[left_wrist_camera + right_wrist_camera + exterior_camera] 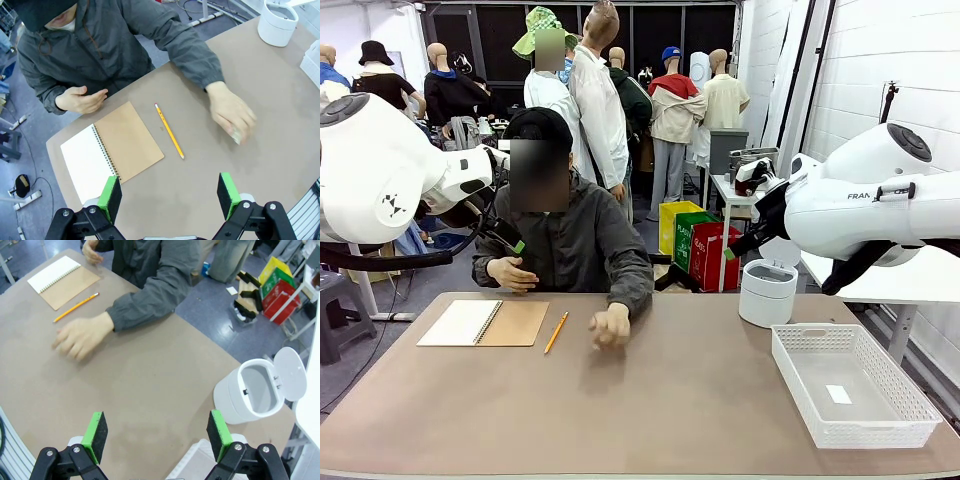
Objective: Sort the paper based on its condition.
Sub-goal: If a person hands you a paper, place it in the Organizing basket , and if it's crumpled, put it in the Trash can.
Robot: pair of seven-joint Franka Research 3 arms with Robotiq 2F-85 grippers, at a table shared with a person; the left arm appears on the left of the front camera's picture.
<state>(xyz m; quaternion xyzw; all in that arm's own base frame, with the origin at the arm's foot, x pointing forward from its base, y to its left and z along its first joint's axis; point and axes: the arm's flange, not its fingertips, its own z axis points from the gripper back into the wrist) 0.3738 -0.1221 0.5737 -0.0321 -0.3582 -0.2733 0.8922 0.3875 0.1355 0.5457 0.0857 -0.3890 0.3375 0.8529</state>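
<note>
My left end effector [170, 197] and right end effector [157, 432] are both wide open above the surface [700, 400]. The paper [236, 136] is just a white bit under the person's hand [610, 328]. Seen from the front, the pencil [556, 332] is at its 9 o'clock and the basket [880, 440] at 4.

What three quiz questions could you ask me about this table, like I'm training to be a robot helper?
1. True or false: the white bin's lid stands open.
2. What lies on the table between the notepad and the person's hand? A) pencil B) scissors C) spoon
3. Fill in: the left gripper's fingers stand ___.
Key: 1 true; 2 A; 3 open.
</note>
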